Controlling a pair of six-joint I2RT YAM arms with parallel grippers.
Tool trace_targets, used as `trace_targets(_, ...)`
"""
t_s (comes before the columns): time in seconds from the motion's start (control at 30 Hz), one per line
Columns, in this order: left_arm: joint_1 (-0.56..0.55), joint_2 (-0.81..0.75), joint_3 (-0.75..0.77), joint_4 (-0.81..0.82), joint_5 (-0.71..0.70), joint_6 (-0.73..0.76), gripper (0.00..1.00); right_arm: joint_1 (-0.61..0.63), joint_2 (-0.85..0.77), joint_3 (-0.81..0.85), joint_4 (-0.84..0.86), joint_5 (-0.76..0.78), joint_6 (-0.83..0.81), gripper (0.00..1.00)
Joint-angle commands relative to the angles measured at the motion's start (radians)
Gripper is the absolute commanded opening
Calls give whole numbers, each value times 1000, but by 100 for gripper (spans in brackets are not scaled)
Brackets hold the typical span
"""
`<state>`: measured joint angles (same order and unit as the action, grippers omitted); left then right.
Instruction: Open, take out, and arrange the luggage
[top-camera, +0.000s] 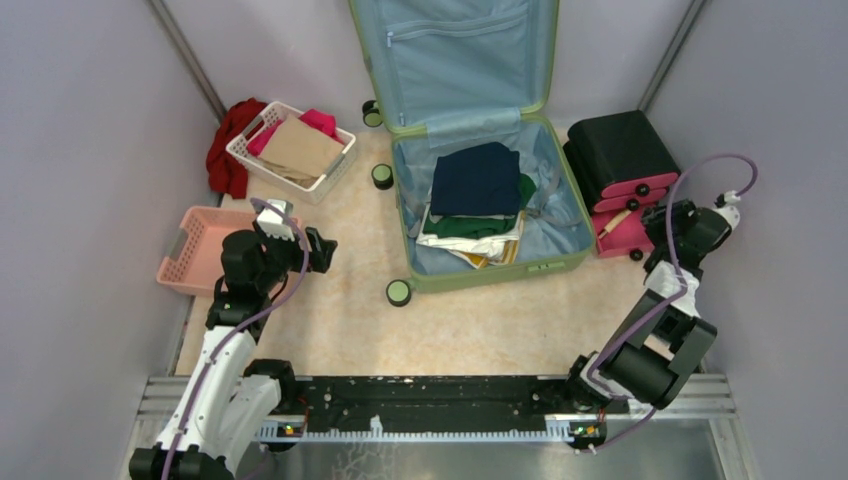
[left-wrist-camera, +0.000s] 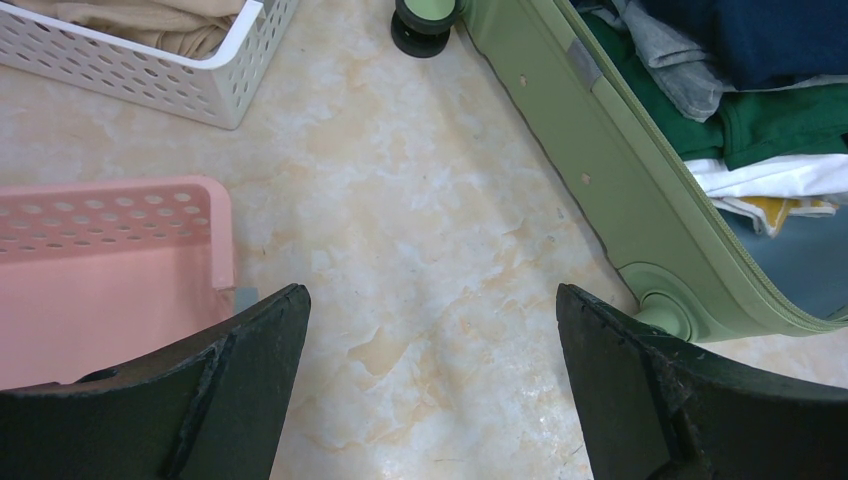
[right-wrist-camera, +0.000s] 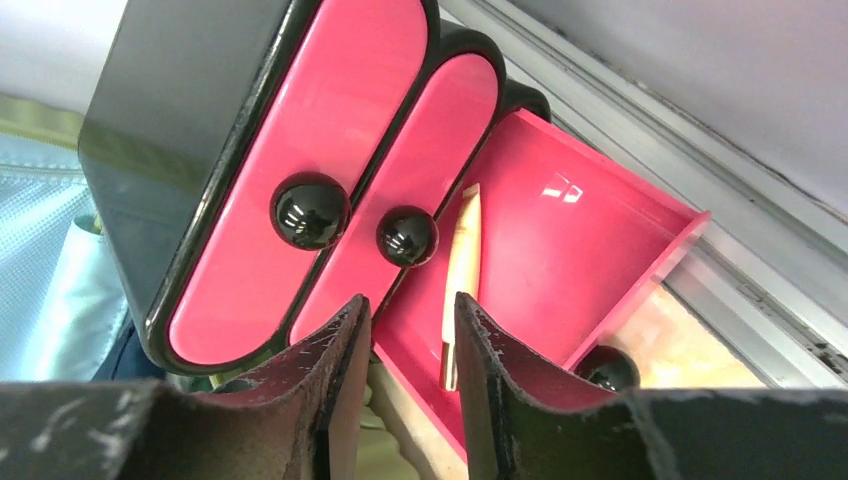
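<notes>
The luggage (top-camera: 480, 275), a sage-green suitcase, lies open on the floor with its lid (top-camera: 455, 60) propped upright at the back. A stack of folded clothes (top-camera: 477, 178), navy on top, sits in its blue-lined base. My left gripper (top-camera: 318, 250) hovers open over bare floor left of the suitcase. In the left wrist view the left gripper (left-wrist-camera: 430, 292) has nothing between its fingers, and the green shell (left-wrist-camera: 600, 170) lies to the right. My right gripper (top-camera: 660, 228) is at the black-and-pink drawer unit; in the right wrist view the right gripper (right-wrist-camera: 410, 300) stands narrowly open and holds nothing.
The drawer unit (right-wrist-camera: 180, 90) has its bottom pink drawer (right-wrist-camera: 590, 250) pulled out, with a cream stick (right-wrist-camera: 460, 270) inside. A pink basket (top-camera: 195, 250) is at the left. A white basket (top-camera: 290, 150) of clothes and a red garment (top-camera: 228, 145) sit at the back left.
</notes>
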<state>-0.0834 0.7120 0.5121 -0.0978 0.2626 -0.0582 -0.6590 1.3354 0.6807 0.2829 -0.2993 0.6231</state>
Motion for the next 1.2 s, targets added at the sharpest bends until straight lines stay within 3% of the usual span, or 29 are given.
trace_targets(0.0, -4, -18, 26, 13, 7, 6, 99, -18, -65, -16, -61, 19, -121, 32)
trace_targets(0.27, -4, -24, 26, 15, 15, 4, 99, -64, -40, -41, -150, 90, -165, 11)
trace_targets(0.77, -4, -30, 25, 16, 15, 5, 99, -96, 121, -29, -172, 151, -156, 8)
trace_targets(1.17, -4, -29, 24, 16, 19, 3, 99, -96, 276, 30, -144, 61, -122, 9)
